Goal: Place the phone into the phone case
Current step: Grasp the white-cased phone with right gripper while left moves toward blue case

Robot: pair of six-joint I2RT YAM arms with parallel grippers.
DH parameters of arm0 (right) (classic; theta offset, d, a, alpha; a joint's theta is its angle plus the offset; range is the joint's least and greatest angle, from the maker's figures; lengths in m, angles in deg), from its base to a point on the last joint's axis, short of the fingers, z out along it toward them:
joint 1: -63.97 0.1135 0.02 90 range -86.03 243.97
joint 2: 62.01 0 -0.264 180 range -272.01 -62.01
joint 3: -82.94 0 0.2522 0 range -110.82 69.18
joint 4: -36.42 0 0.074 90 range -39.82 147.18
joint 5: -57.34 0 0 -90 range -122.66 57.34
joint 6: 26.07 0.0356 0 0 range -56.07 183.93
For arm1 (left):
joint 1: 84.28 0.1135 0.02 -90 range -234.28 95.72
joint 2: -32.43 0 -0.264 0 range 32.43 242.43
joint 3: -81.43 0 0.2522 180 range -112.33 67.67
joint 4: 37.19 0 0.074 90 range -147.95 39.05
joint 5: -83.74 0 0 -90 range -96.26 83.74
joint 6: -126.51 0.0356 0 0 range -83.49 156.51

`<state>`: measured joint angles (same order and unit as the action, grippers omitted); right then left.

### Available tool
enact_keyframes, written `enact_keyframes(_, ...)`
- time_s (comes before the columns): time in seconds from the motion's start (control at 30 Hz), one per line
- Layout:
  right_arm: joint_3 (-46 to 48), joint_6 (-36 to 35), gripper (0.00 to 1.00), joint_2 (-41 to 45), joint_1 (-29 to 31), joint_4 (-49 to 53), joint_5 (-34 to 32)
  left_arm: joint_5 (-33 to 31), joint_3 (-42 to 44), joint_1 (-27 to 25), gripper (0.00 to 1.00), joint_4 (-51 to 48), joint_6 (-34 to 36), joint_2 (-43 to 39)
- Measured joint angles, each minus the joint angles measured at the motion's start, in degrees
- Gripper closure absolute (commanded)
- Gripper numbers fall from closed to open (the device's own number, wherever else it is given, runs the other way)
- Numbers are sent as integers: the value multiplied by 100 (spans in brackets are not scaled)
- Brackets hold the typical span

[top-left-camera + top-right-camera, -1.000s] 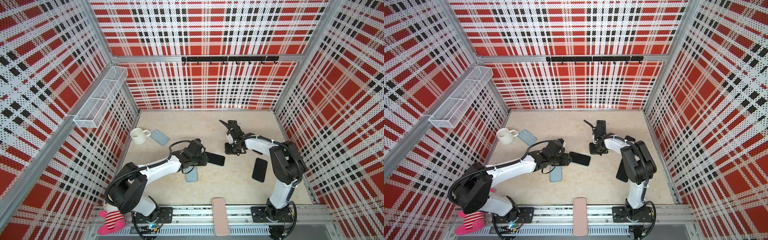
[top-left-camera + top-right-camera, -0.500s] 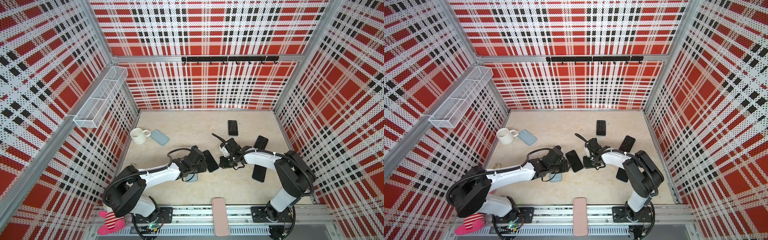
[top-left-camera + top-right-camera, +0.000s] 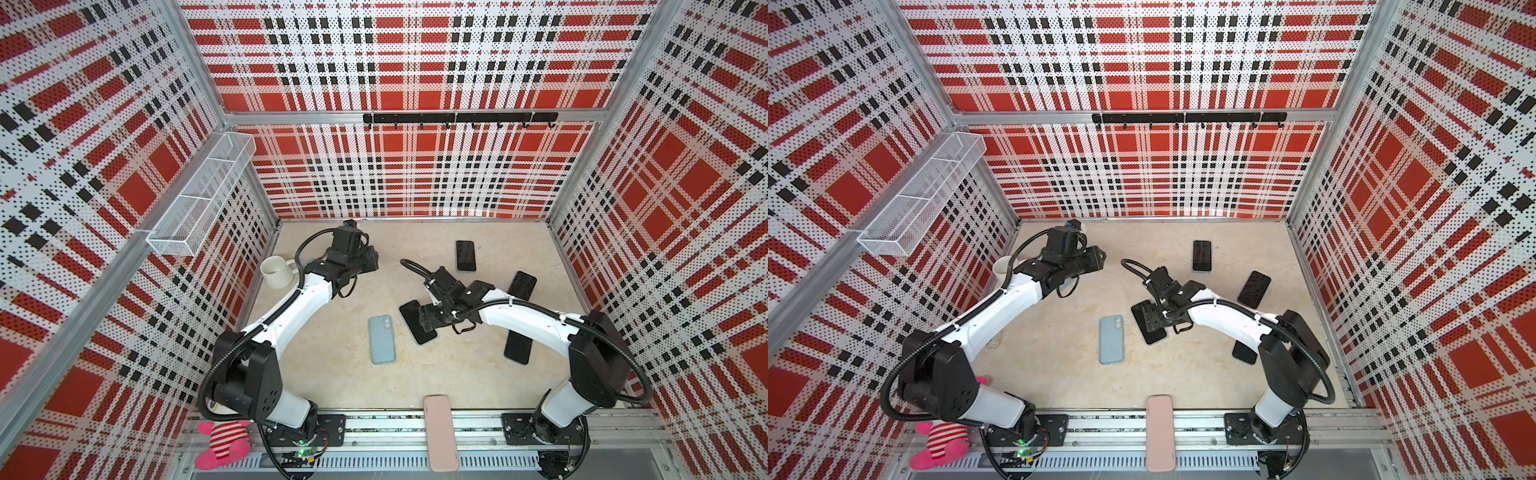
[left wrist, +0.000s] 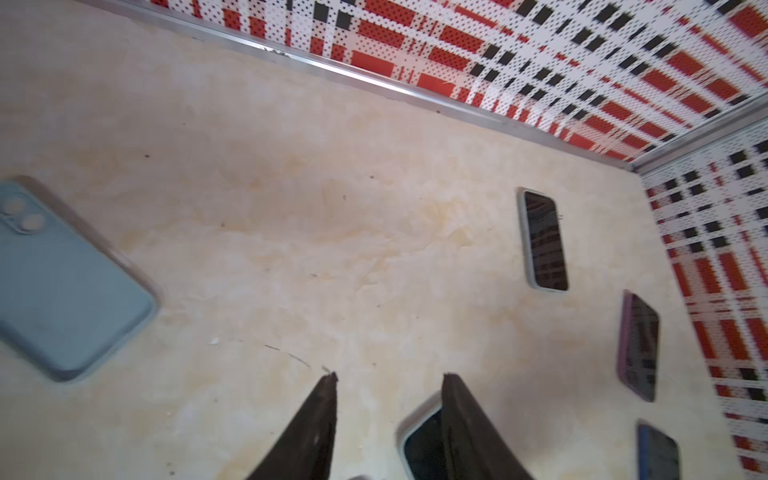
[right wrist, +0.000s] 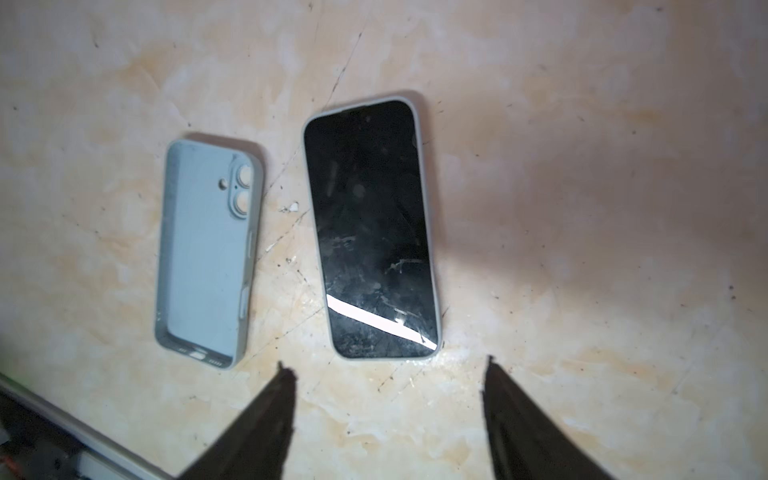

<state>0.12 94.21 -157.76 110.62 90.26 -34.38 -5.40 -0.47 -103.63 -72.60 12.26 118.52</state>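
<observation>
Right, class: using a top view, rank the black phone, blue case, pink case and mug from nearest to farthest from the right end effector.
1. black phone, under the right end effector.
2. blue case, beside the phone, mid-table.
3. pink case, on the front rail.
4. mug, by the left wall.

Near the middle of the tabletop (image 3: 332, 395) the phone case (image 3: 382, 345) lies flat. The phone (image 3: 409, 311) lies just beside it on its right, not touching it. A mug (image 3: 276, 272) stands near the left edge, toward the back. A second phone (image 3: 465, 255) lies behind the middle and a third phone (image 3: 522, 286) near the right edge. A fourth phone (image 3: 517, 349) lies in front of the third, partly under the right arm (image 3: 528, 322). Another case (image 3: 440, 436) lies across the front edge.
</observation>
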Motion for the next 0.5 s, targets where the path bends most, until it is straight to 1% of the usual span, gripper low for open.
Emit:
enact_keyframes(0.03, -146, -20, 5, -177, 63, 114, -70, -11, 24, 83, 54, -37, 94, 26)
enact_keyframes(0.1, -466, -76, 0, -555, 149, 361, -170, -33, 138, 223, 54, -37, 234, 35)
enact_keyframes(0.23, -1027, -214, 0, -1231, 227, 739, -264, 52, 468, 522, 55, -15, 400, 35)
enact_keyframes(0.4, -1316, -323, 0, -1687, 229, 1016, -249, 179, 619, 920, 56, 7, 463, 33)
enact_keyframes(0.5, -1405, -393, 3, -1906, 229, 1075, -216, 221, 638, 1062, 56, 48, 466, 33)
